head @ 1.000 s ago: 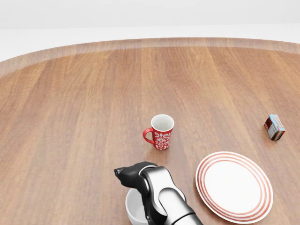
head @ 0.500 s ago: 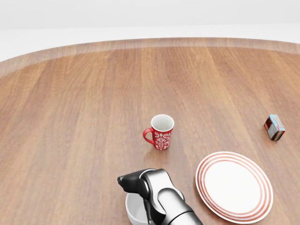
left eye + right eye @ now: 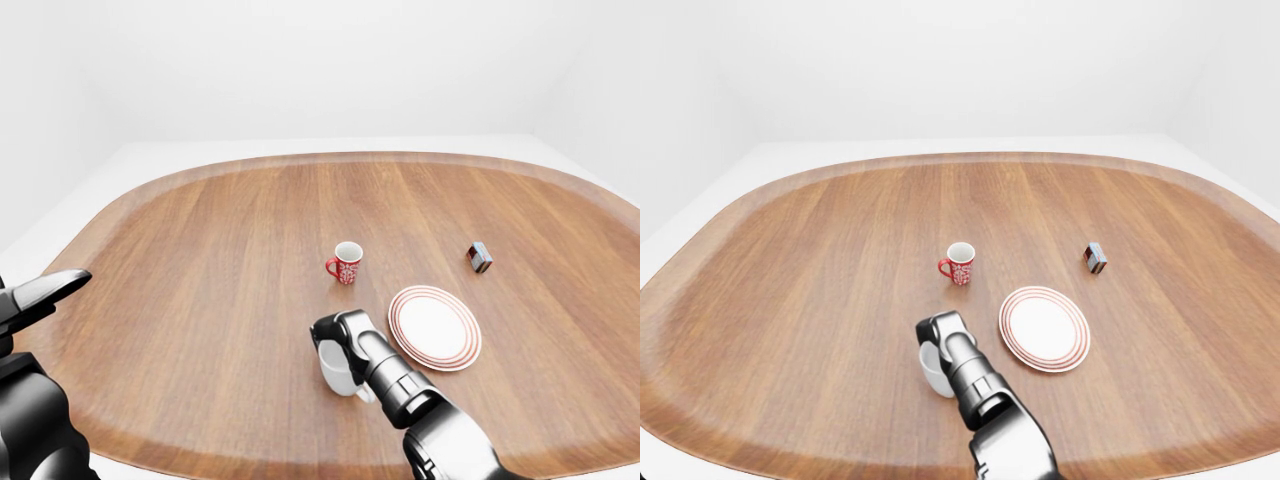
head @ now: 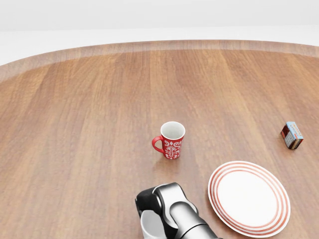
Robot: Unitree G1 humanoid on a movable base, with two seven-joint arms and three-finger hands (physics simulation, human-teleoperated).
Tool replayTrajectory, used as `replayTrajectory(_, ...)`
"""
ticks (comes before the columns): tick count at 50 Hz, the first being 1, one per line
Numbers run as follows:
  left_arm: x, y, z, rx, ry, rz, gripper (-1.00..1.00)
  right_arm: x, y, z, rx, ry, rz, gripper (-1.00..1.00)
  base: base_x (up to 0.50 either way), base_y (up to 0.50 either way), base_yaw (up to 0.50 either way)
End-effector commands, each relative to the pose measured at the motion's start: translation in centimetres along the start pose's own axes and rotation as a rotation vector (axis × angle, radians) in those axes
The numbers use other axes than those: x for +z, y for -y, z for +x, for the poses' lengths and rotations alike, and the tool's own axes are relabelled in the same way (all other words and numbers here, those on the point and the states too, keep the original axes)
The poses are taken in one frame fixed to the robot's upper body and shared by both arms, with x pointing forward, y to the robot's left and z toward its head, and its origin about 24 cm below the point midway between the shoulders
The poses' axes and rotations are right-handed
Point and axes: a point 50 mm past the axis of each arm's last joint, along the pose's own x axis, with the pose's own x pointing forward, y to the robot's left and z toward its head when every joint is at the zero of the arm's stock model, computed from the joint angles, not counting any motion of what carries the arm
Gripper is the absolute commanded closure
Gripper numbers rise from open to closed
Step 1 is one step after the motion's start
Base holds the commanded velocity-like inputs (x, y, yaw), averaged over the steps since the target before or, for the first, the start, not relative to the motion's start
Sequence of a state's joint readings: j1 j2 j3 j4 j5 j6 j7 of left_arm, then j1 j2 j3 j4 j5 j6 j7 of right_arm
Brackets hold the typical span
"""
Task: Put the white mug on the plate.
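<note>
The white mug [image 3: 336, 372] stands on the wooden table, low in the left-eye view, left of the plate. My right hand [image 3: 329, 333] reaches in from the bottom right. Its dark fingers curl over the mug's top rim and far side. In the head view the mug [image 4: 148, 227] shows only partly below the hand [image 4: 147, 202]. The white plate with red rings [image 3: 435, 327] lies bare, a short way right of the mug. My left hand [image 3: 42, 294] is at the left edge of the left-eye view, off the table, fingers extended and empty.
A red patterned mug [image 3: 347, 263] stands upright above the white mug and the plate. A small red and blue box [image 3: 480, 257] lies further right. The oval wooden table [image 3: 200, 260] has a raised rim all round.
My right hand's fingers, which stuck out beyond the white mug, have drawn back and curled down onto its rim. The mug has shifted slightly right; the plate and camera have not moved.
</note>
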State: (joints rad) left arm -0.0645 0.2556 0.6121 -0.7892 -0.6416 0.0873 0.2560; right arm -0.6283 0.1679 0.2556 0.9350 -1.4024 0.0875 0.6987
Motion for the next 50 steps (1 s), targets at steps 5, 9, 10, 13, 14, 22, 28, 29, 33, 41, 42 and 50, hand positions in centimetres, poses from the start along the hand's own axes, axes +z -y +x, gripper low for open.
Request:
replayTrajectory(5,0.0,0.0,-0.1,0.0,0.0,-0.001,-1.0,-0.3,-0.8,0.5,0.049,-0.018,-0.006,1.0,0.0,0.0,0.0)
replayTrajectory(9,-0.2,0.0,-0.2,-0.003,-0.01,0.005,-1.0,-0.6,-0.3,0.4,0.046,-0.019,0.004,1.0,0.0,0.0,0.0)
replayTrajectory(10,-0.2,0.0,-0.1,-0.003,-0.01,0.004,-1.0,-0.9,0.3,0.2,0.03,-0.026,0.005,1.0,0.0,0.0,0.0)
replayTrajectory(13,-0.1,0.0,-0.1,-0.002,-0.002,0.001,-1.0,-2.6,2.0,-0.4,0.005,-0.067,0.02,1.0,0.0,0.0,0.0)
replayTrajectory(14,0.0,0.0,-0.1,-0.001,-0.002,0.0,-1.0,-3.0,2.4,-0.6,-0.002,-0.076,0.023,1.0,0.0,0.0,0.0)
replayTrajectory(22,-0.1,0.1,-0.1,-0.002,-0.003,0.002,-1.0,-8.6,7.2,-3.7,-0.083,-0.169,0.14,1.0,0.0,0.0,0.0)
replayTrajectory(28,0.1,0.1,0.0,-0.003,0.005,0.0,-1.0,-13.4,9.6,-6.7,-0.145,-0.241,0.257,1.0,0.0,0.0,0.0)
replayTrajectory(29,0.1,0.1,0.0,-0.002,0.004,0.0,-1.0,-14.2,10.0,-7.3,-0.188,-0.252,0.277,1.0,0.0,0.0,0.0)
replayTrajectory(33,0.1,0.1,0.1,-0.001,0.008,-0.002,-1.0,-16.4,10.4,-8.4,-0.297,-0.315,0.294,1.0,0.0,0.0,0.0)
replayTrajectory(41,0.2,0.1,0.1,-0.002,0.009,-0.001,-1.0,-19.1,8.5,-8.2,-0.377,-0.378,0.35,1.0,0.0,0.0,0.0)
replayTrajectory(42,0.1,0.1,0.1,-0.002,0.008,0.0,-1.0,-19.2,8.4,-8.2,-0.381,-0.38,0.355,1.0,0.0,0.0,0.0)
replayTrajectory(50,0.1,0.2,0.1,-0.003,0.008,-0.001,-1.0,-20.6,6.6,-7.7,-0.43,-0.41,0.407,1.0,0.0,0.0,0.0)
